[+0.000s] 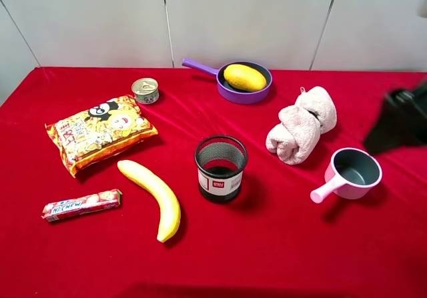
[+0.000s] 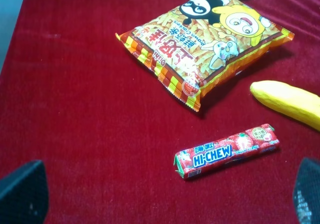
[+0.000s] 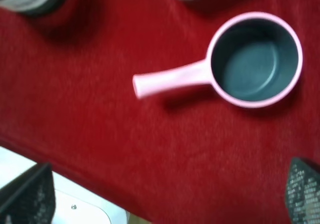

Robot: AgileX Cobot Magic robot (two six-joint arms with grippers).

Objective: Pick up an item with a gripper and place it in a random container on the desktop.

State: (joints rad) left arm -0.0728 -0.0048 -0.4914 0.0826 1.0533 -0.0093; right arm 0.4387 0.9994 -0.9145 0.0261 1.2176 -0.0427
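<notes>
The red-cloth bench (image 1: 280, 245) carries everything. At its left lies a snack bag (image 1: 100, 135), with a banana (image 1: 157, 198) just beside it and a Hi-Chew pack (image 1: 81, 205) near the front. A rolled pink towel (image 1: 303, 125) sits right of centre, a black mesh cup (image 1: 221, 168) in the middle, a pink saucepan (image 1: 352, 173) nearby. At the back, the mango (image 1: 245, 77) rests inside the purple saucepan (image 1: 230, 90). A small tin (image 1: 145, 90) stands left of it. The right tool (image 3: 165, 194) hangs spread apart, empty, over the pink saucepan; the left tool (image 2: 165, 196) is likewise spread and empty.

open cloth (image 1: 293, 245) in front, mesh cup (image 1: 221, 168) mid-table
</notes>
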